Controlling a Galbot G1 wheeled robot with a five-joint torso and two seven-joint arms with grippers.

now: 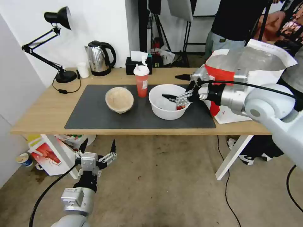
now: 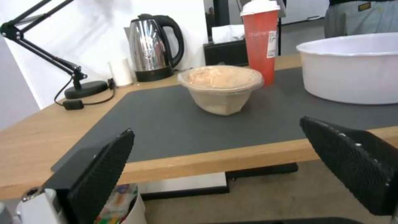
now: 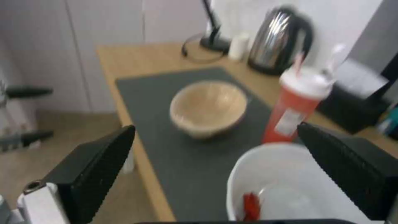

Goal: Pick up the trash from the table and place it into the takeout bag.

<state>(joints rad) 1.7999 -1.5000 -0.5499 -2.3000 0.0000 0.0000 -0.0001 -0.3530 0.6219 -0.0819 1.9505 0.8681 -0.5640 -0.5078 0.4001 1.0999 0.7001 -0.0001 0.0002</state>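
We are seeing the bench [image 1: 41, 110] carrying a dark mat [image 1: 94, 116], and the takeout bag [image 1: 252, 66] is standing open at its right end. On the mat the white bowl [image 1: 164, 110] is sitting just right of the red cup [image 1: 141, 82], with the beige bowl [image 1: 119, 99] left of that. Our right gripper [image 1: 176, 97] is hanging over the white bowl's right rim, jaws spread. Our left gripper [image 1: 98, 147] is hovering below the bench's front edge, jaws spread.

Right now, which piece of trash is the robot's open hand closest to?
The wide white bowl. The right gripper hangs over its rim, while the beige bowl and red cup sit farther left.
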